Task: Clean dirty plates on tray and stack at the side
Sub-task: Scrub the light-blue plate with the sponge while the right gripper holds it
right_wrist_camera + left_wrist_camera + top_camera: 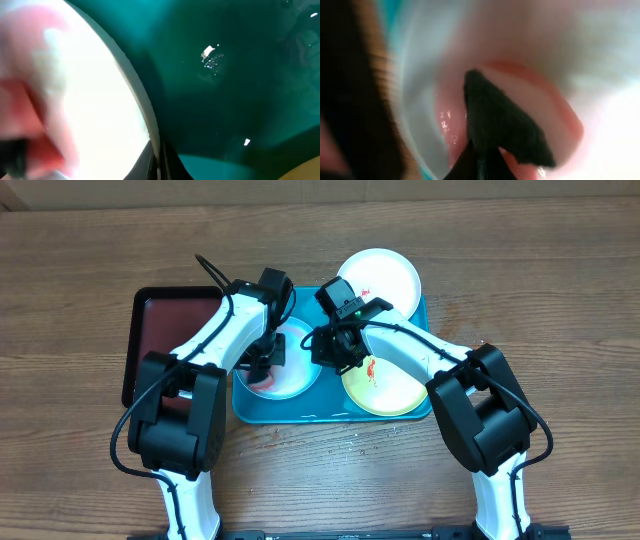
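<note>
My left tool [262,358] is down over the light blue plate [300,375], which lies in the left half of the tray [300,412]. Its fingers are pressed together. In my left wrist view a dark lump [495,125] sits at their tip over a red smear [545,105]. It is too blurred for me to say whether that lump is something pinched or only the fingertips.

My right tool [335,350] is low at the middle of the tray, at that plate's right edge, its fingers also pressed together on the plate's rim. Its wrist view shows a pale rim, the tray floor and a sliver of yellow at the bottom corner (the rim and floor fairly sharp).

The yellow-green plate [395,395] lies at the tray's near right corner, partly covered by my right arm, with a red streak showing. The white plate [385,275] sits at the far right corner, overhanging the tray's far rim. The dark red tray [160,315] lies on the worktop [80,280] against the tray's left side, half hidden under my left arm.
</note>
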You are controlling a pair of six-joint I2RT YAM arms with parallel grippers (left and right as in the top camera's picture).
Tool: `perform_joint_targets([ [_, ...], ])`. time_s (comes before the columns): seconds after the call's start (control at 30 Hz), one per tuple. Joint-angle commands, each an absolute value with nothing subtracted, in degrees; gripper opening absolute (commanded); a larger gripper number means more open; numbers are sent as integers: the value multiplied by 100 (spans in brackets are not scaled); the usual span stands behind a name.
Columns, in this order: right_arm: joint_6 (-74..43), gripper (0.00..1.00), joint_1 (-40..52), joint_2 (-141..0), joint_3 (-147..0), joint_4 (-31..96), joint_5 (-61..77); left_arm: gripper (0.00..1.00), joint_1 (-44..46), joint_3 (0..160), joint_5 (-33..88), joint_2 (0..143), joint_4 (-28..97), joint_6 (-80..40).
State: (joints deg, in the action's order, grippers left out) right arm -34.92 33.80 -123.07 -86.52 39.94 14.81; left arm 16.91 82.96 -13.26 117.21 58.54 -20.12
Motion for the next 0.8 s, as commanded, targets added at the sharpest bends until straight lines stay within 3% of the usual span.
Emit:
perform_joint_targets([
  [0.0,-3474,4,3439,-12359,-8619,3997,1511,4,1643,8272,-2569,11699,5408,-2276],
  [0.2,-3474,4,3439,-12359,-8619,3994,1507,4,1664,8272,-2169,11699,4353,-2268],
  [0.37,-3470,4,3439,-12359,-8619,3975,1507,4,1671,8272,-530,11699,3741,-1634],
  [0.6,-3470,4,3439,-12359,-8619,3972,1507,4,1691,8272,1494,11699,3778,-482],
  [0.77,-3472,4,3439,-12359,-8619,3972,1507,4,1706,8270,1756,11699,4206,281],
])
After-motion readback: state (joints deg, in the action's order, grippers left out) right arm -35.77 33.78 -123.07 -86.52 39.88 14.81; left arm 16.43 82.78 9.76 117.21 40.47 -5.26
